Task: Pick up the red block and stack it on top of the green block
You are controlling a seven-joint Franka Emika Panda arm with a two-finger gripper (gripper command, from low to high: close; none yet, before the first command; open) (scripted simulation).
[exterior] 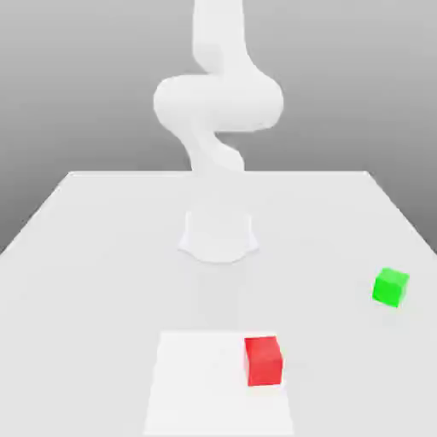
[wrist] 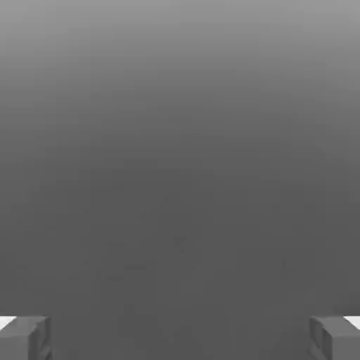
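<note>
Fingers (wrist: 24, 339) wide apart, empty.

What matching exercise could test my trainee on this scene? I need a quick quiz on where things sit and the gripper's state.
Things:
1. red block
2. green block
3. gripper
4. table

Descriptions:
A. open, nothing between the fingers
B. white surface under both blocks
C. near edge, on a lighter square patch
D. far toward the exterior view's right

Pairs: 1-C, 2-D, 3-A, 4-B
</note>
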